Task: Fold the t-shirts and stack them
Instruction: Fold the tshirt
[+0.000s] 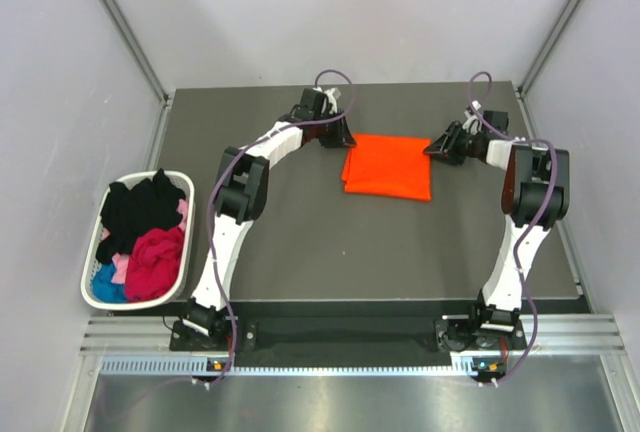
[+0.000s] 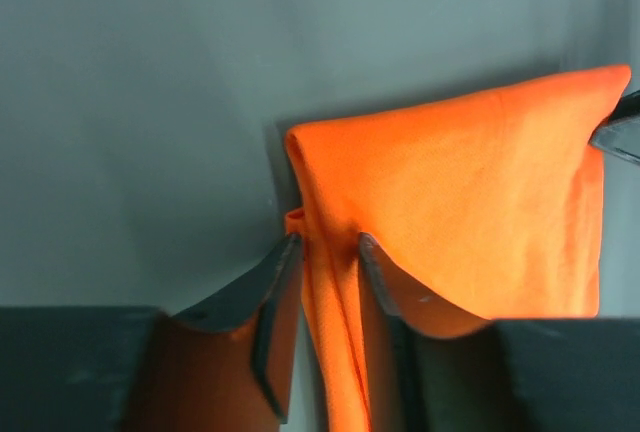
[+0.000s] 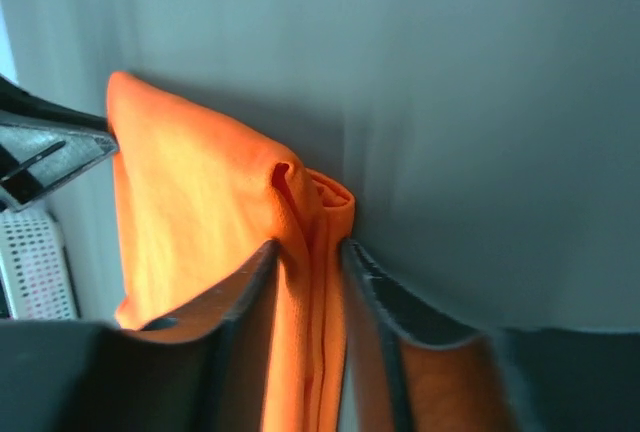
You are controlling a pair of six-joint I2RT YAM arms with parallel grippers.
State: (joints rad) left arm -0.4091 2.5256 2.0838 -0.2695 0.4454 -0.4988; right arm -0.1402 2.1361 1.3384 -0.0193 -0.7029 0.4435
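Left gripper releasing orange t-shirt edge, right gripper likewise

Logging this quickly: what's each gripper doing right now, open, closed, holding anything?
Left gripper: opening, letting go of an edge of the folded bright orange cloth t-shirt.
Right gripper: opening, letting go of its opposite edge.

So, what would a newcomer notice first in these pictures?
The bright orange tee, folded flat on the far middle of the dark table. The left claw and right claw are each letting go of one end of it. Left of the table, a white basket holds black, magenta and blue clothes.
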